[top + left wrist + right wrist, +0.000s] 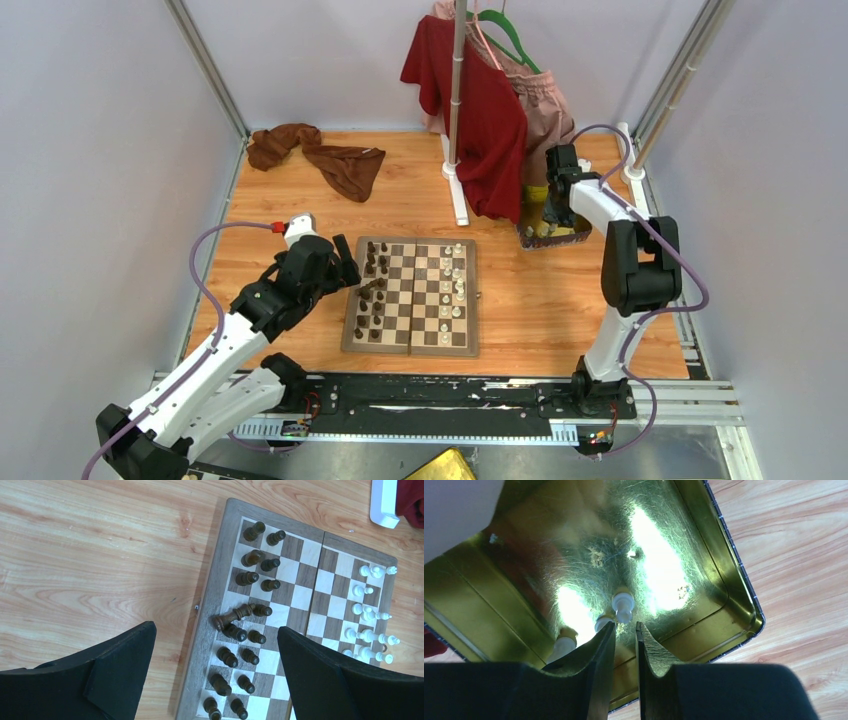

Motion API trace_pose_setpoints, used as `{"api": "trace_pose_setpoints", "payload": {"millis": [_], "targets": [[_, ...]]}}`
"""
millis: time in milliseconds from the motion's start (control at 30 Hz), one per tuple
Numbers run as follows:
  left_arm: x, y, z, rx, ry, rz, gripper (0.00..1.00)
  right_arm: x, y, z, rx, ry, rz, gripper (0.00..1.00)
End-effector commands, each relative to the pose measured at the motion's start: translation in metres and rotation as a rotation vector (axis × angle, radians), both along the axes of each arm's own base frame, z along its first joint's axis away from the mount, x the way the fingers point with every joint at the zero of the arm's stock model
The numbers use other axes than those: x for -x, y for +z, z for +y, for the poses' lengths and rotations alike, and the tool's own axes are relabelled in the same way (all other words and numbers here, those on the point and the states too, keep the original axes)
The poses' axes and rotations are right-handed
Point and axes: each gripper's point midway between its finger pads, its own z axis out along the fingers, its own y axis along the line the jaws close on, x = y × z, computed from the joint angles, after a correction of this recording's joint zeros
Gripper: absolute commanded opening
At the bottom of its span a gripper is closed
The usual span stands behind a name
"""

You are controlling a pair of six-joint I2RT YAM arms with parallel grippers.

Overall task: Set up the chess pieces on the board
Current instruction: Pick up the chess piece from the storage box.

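The board [411, 340] lies at the table's centre. Dark brown chess pieces [374, 290] stand in two files along its left side and cream-white ones [452, 290] along its right. In the left wrist view one dark piece [232, 616] lies tipped over among the standing dark pieces [250, 575]; white pieces [367, 612] line the far side. My left gripper [215, 630] [345, 270] hangs wide open over the board's left edge [202, 645]. My right gripper [625, 625] [553, 215] points down into the gold tray [719, 590], its jaws a narrow gap apart. A white piece [623, 606] lies just past the tips, with two more [563, 644] to its left.
The gold tray [575, 236] sits at the back right by a clothes stand [458, 110] hung with a red garment [490, 130] and a pink one [545, 100]. A brown cloth [320, 155] lies at the back left. A gold object [445, 466] rests below the arm bases.
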Motion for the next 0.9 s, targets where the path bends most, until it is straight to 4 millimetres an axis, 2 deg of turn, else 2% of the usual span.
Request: {"api": "trace_pose_setpoints", "payload": {"millis": [0,733,867], "targets": [[0.000,-0.002,0.002,-0.004,0.008,0.001,1.00,-0.002,-0.003,-0.006,-0.018,-0.028,0.019,0.26],[-0.003,-0.006,0.002,-0.037,-0.005,0.015,1.00,-0.011,-0.012,-0.010,-0.017,-0.029,0.039,0.25],[-0.002,-0.008,0.003,-0.036,-0.003,0.019,1.00,-0.010,-0.014,-0.008,-0.023,-0.024,0.045,0.20]]}}
